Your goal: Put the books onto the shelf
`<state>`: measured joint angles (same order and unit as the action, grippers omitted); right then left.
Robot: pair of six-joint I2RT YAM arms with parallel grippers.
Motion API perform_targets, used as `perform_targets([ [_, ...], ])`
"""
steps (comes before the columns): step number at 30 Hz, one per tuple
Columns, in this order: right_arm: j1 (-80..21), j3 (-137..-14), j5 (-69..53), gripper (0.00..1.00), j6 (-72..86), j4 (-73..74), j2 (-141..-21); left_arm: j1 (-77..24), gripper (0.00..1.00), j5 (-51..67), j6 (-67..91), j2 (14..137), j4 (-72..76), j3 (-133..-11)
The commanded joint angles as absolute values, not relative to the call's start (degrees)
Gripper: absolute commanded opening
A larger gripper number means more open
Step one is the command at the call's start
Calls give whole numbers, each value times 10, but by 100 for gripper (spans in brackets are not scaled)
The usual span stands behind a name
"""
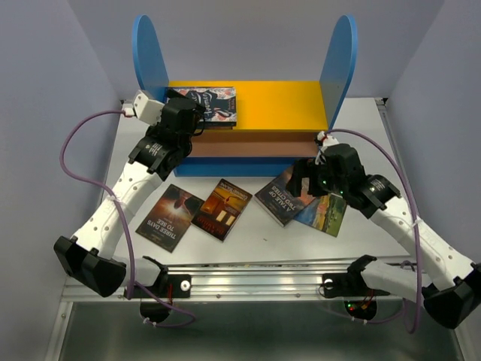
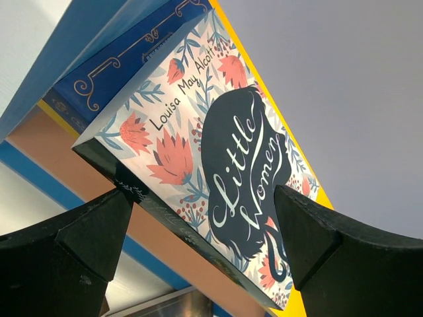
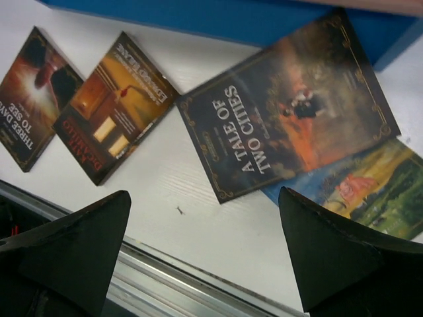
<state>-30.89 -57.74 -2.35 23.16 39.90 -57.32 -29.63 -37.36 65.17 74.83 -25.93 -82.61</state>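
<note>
The shelf [image 1: 282,101] stands at the back, blue side panels around a yellow top board. A floral book [image 1: 218,101] [image 2: 218,152] lies on that board atop a navy book [image 2: 125,59]. My left gripper [image 1: 188,120] [image 2: 203,198] is open, its fingers astride the floral book's near edge. On the table lie a dark book [image 1: 169,216] [image 3: 33,92], an orange-brown book [image 1: 222,208] [image 3: 112,105], and a dark titled book [image 1: 282,197] [image 3: 284,119] overlapping a green landscape book [image 1: 327,214] [image 3: 370,191]. My right gripper [image 1: 312,180] [image 3: 205,205] hovers open above those two, empty.
A metal rail [image 1: 263,274] [image 3: 198,277] runs along the white table's [image 1: 255,241] near edge. Purple cables [image 1: 71,150] loop beside each arm. Grey walls close in the left, right and back sides. The shelf's brown middle board [image 1: 255,143] and blue base [image 1: 240,165] face me.
</note>
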Motion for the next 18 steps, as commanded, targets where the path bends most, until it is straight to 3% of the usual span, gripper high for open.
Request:
perform_targets([
  [1,-367,-650,54,100,219,318,-612,-287,99,-354,630,727,-261,-829],
  [4,-418,-718,104,100,182,312,-675,-285,99,-328,607,715,-251,-816],
  [18,-418,-972,171,100,87,284,-881,-277,99,-278,501,699,-253,-821],
])
